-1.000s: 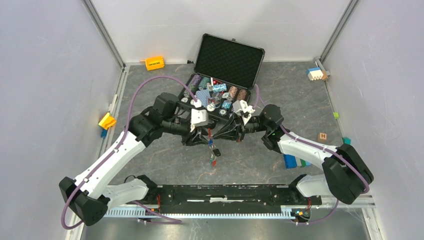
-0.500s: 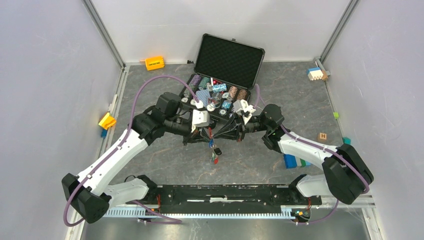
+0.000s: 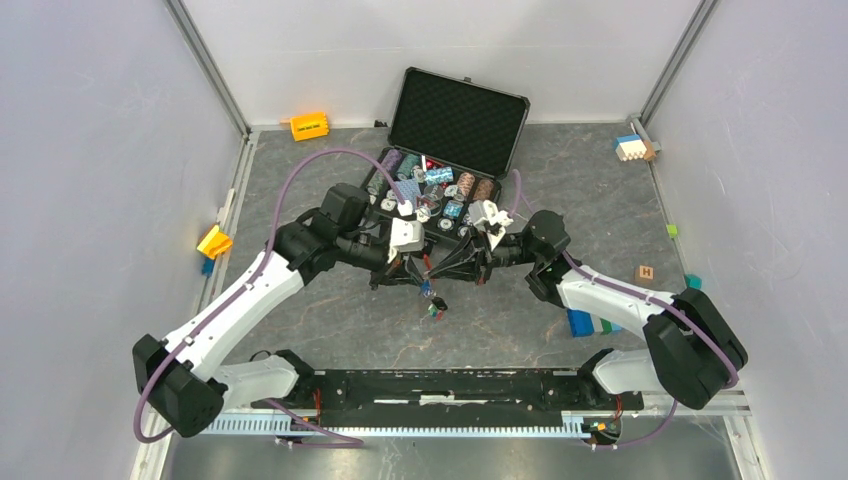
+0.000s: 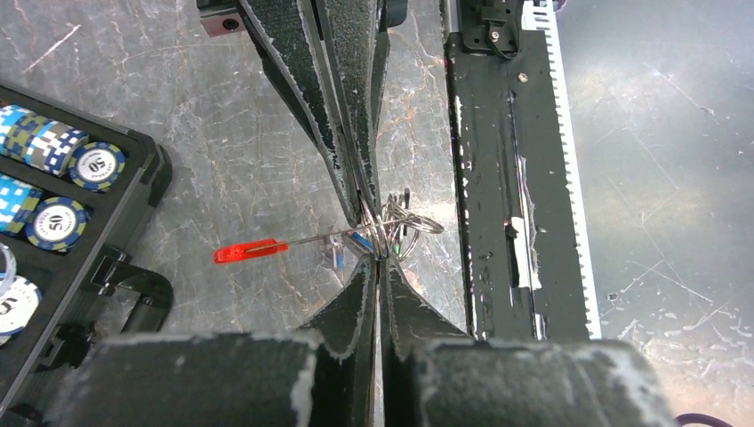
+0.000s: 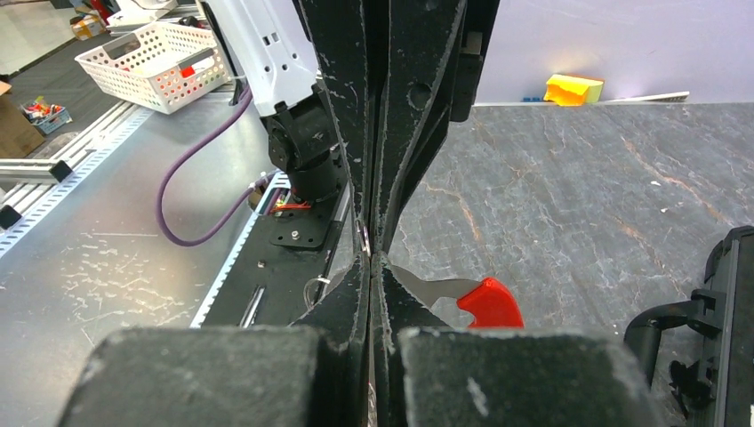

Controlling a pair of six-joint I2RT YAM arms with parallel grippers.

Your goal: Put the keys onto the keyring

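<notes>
Spreading under everything is a grey marbled tabletop (image 3: 330,330), with an open black case (image 3: 455,115) of poker chips (image 4: 98,166) at its far middle. Just in front of the case, the left arm (image 3: 235,300) and right arm (image 3: 610,290) reach inward and meet tip to tip. Both pairs are clenched, the left jaws and right jaws nipping the keyring (image 4: 405,222) from opposite sides and holding it up off the tabletop.

The keyring looks like a small tangle of thin bright wire loops, several overlapping, bunched where the fingertips come together. Out of that bunch a slim metal shank runs sideways toward the case and ends in a bright red plastic head (image 4: 251,252). From the right wrist it reads as a flat silver blade widening into a rounded red cap, though I cannot tell whether it is a key or a fob.

Beneath the tips, the keys (image 3: 433,308) dangle as tiny flecks of blue, green and red. Whether they touch the stone cannot be told.
</notes>
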